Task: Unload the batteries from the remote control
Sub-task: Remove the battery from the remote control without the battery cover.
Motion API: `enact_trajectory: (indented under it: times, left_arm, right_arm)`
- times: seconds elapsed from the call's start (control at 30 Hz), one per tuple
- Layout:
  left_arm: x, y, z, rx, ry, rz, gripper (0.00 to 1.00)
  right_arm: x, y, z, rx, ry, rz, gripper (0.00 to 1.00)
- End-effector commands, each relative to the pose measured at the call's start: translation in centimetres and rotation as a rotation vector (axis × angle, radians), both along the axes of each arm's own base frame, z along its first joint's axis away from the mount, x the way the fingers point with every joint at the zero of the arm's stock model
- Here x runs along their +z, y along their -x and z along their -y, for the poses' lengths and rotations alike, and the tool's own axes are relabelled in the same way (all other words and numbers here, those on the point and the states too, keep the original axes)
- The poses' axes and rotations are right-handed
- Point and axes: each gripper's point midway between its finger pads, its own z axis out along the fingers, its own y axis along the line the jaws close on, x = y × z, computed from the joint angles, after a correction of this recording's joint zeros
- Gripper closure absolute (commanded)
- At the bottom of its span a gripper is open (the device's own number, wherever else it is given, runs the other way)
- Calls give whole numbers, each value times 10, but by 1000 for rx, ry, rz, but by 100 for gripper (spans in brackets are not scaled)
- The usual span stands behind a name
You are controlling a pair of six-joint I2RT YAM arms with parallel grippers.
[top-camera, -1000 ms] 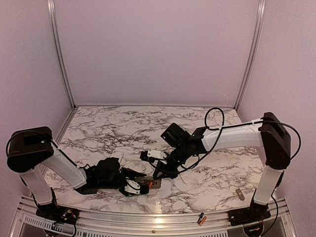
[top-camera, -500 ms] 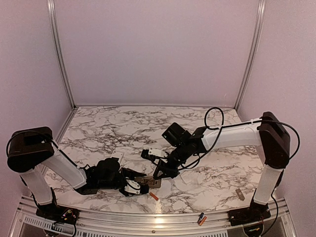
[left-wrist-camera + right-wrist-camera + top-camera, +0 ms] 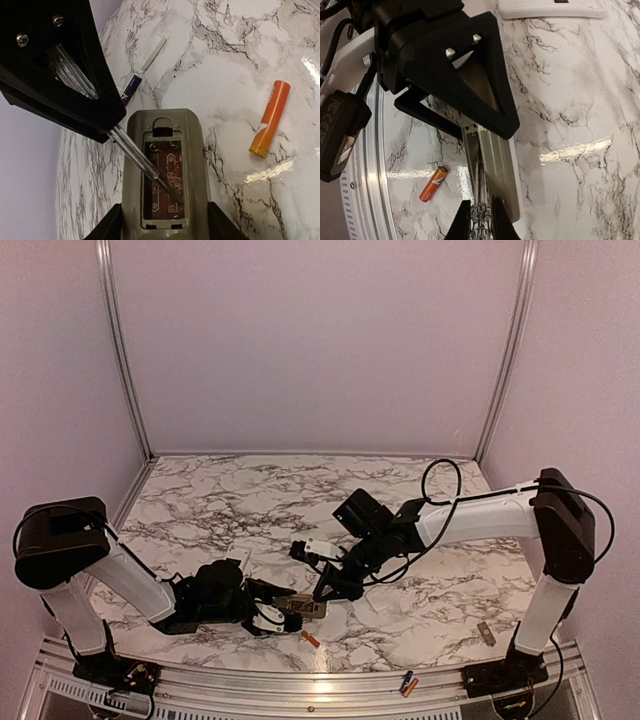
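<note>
My left gripper is shut on the grey remote control, a finger on each side. The battery bay lies open and shows only a brown circuit board. My right gripper is shut on a thin clear-shafted tool, and the tool's tip rests inside the bay. One orange battery lies loose on the marble right of the remote, also seen from above and from the right wrist. A dark blue battery lies beyond the remote beside a white cover piece.
Two more batteries rest on the metal rail at the near edge. A small grey piece lies near the right arm's base. A white flat device lies farther back. Walls enclose the marble table.
The orange battery has left the remote's bay and come to rest on the table just in front of it. The right gripper has shifted slightly; the left still holds the remote.
</note>
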Motion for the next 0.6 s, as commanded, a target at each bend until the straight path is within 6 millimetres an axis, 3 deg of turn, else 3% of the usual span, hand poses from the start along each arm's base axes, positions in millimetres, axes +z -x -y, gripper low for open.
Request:
enact_trajectory:
  times: [0.0, 0.57]
  left_arm:
    - [20, 4, 10, -30, 77, 32, 100]
    - [29, -2, 10, 18, 96, 11, 100]
  right_arm:
    - [-8, -11, 20, -75, 87, 38, 100]
    - [46, -8, 21, -122, -23, 70, 100]
